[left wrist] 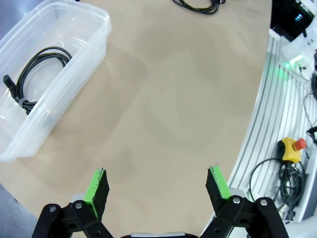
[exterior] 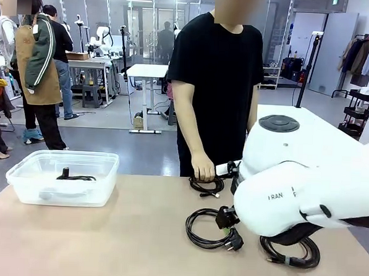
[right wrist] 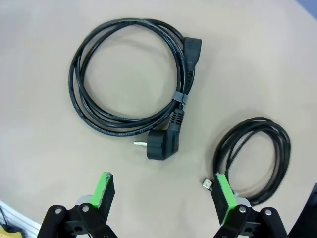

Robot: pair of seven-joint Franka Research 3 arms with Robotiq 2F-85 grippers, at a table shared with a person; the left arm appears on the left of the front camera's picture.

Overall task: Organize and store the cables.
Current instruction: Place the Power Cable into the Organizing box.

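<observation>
Hovering spread wide over the big coiled cable [right wrist: 161, 145] on the desk [right wrist: 44, 148], the right hand [right wrist: 162, 178] seems poised to grab it for the bin [exterior: 101, 183], the left hand [left wrist: 157, 173] likewise spread.

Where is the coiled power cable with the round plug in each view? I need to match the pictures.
Front view: power cable on the table, right of centre, by the right arm.
Right wrist view: power cable upper middle, plug lowest.
Left wrist view: a black coil cut by the top edge; cannot tell whether it is this one.
Shared landmark: the smaller coiled cable beside it, in front and right wrist views.
</observation>
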